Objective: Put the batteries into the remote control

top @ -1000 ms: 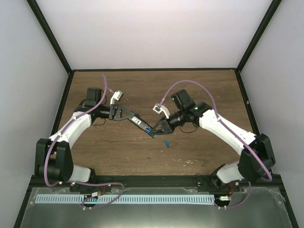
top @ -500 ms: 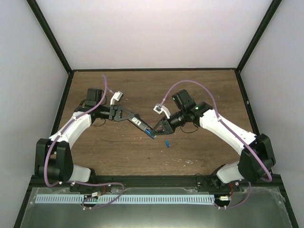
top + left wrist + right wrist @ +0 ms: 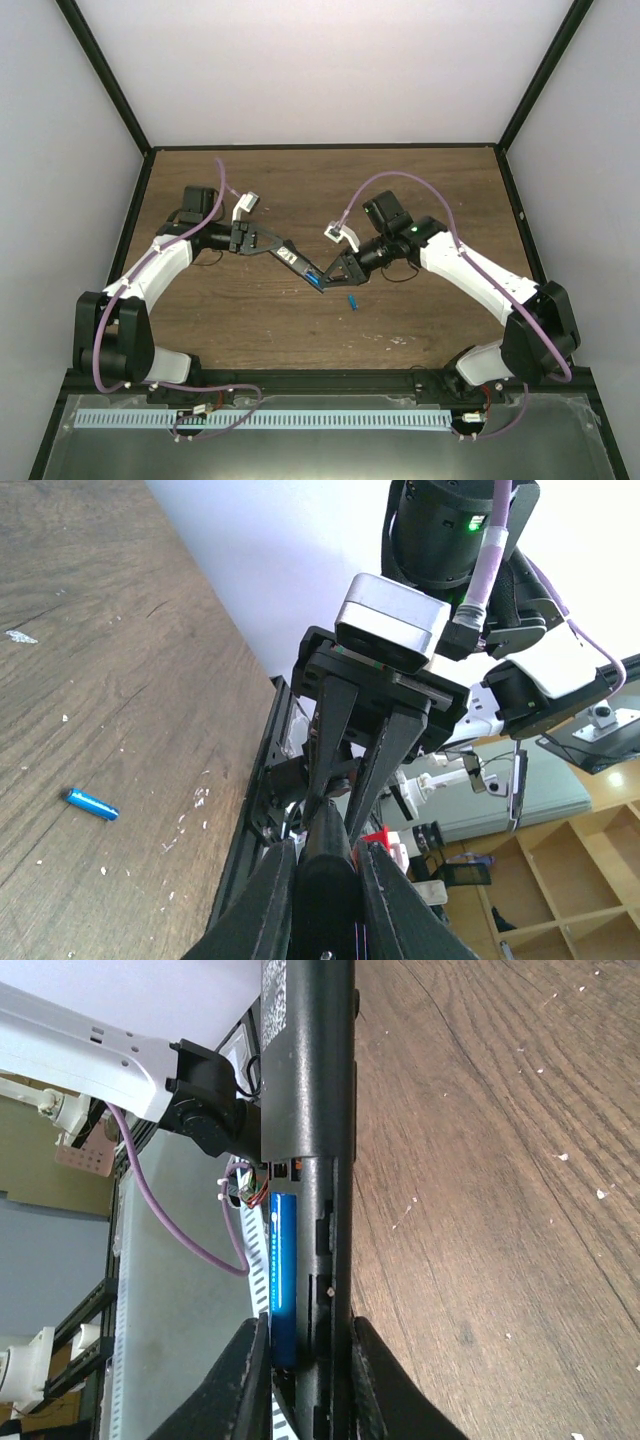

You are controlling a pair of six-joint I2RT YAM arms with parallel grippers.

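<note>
Remote control point(image 3: 310, 1080): clamped tight end-on between left gripper point(image 3: 326, 855) fingers, up over table point(image 3: 250, 330) middle. Right gripper point(image 3: 300, 1365) narrow, pinching 1 battery point(image 3: 283, 1260) against uncovered slot. 2nd battery point(image 3: 92, 803) loose below. Could pop out if squeezed skewed, or twist remote in grip.

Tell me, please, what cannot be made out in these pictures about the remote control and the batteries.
- Top view: the battery at the remote control is a blue speck, too small to tell whether it is seated.
- Right wrist view: the frame edges cut off the remote control's ends; whether the right gripper pinches the battery is unclear.
- Left wrist view: the left gripper and the right gripper block that battery.
</note>
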